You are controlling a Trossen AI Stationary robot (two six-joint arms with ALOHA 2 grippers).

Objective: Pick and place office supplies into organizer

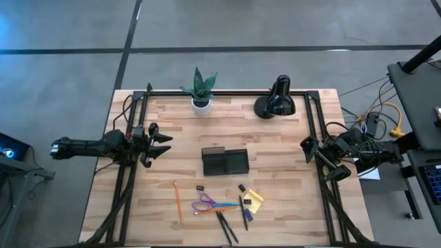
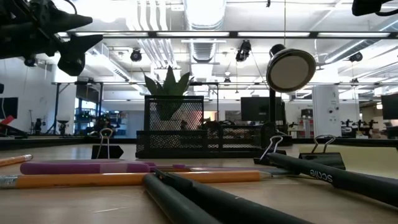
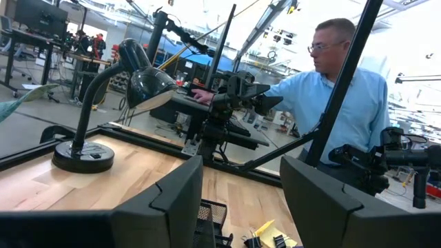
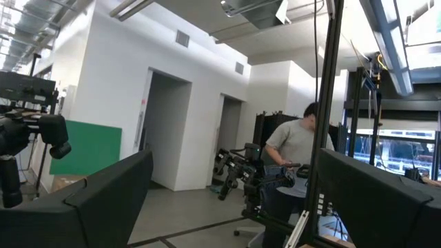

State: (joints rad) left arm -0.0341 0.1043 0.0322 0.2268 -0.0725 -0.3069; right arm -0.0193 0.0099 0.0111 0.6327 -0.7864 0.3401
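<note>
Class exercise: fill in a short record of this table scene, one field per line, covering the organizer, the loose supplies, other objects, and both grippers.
organizer: black mesh organizer at table centre, nothing visible inside
supplies: orange pencil, purple-handled scissors, black pens, yellow sticky-note pad, all loose on the table on the side of the organizer away from the plant
other objects: potted plant and desk lamp along the far edge
left gripper: open, empty, at the left edge
right gripper: open, empty, at the right edge
task state: nothing placed yet

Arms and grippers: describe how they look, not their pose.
Both arms are dark, jointed tubes. The left gripper has two black, pointed fingers, broad and angular close up. The right gripper is black too, with bundled cables behind its wrist.
</note>
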